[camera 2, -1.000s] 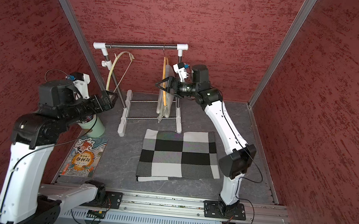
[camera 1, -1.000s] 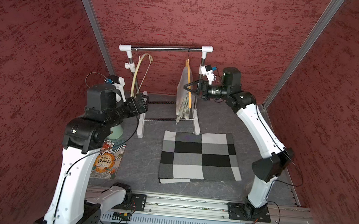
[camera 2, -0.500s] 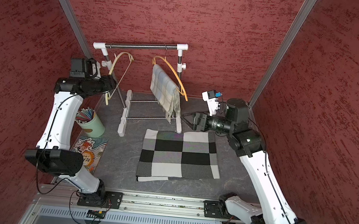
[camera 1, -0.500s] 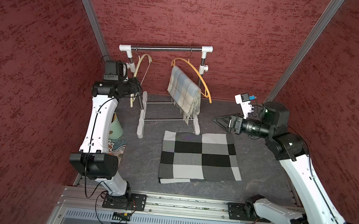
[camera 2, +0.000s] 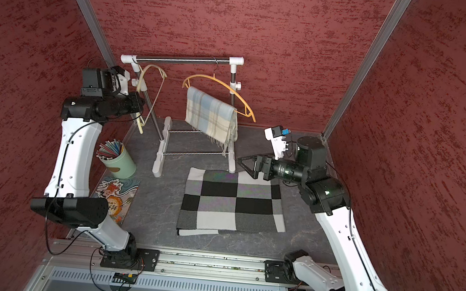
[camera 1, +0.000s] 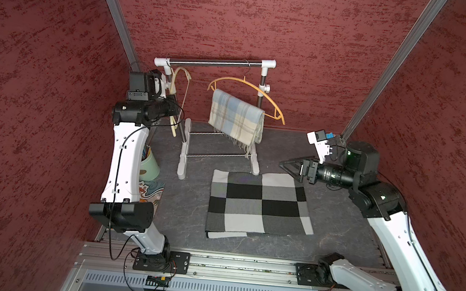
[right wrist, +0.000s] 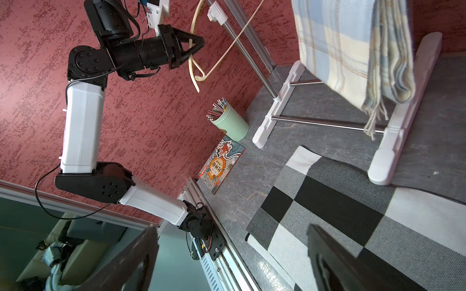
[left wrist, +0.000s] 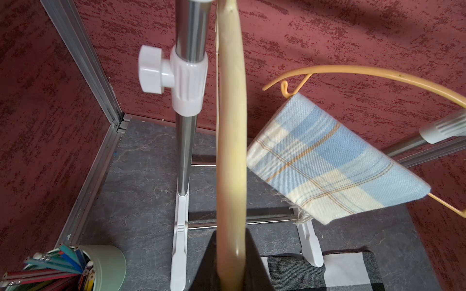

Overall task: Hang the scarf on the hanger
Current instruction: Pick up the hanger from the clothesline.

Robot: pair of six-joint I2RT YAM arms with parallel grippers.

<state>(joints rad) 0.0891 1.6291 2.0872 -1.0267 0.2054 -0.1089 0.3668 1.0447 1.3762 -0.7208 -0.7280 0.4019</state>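
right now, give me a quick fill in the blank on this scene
The ___ is draped over the orange hanger.
The cream hanger is clamped in the ___ jaws.
The right jaws stand ___, holding nothing.
The green cup holds coloured ___.
Missing: scarf, left, open, pencils.

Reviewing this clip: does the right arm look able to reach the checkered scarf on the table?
Probably yes. The right gripper hangs open beside the checkered scarf, at its far right corner. Nothing lies on the cloth, and only the rack's foot stands at its far edge.
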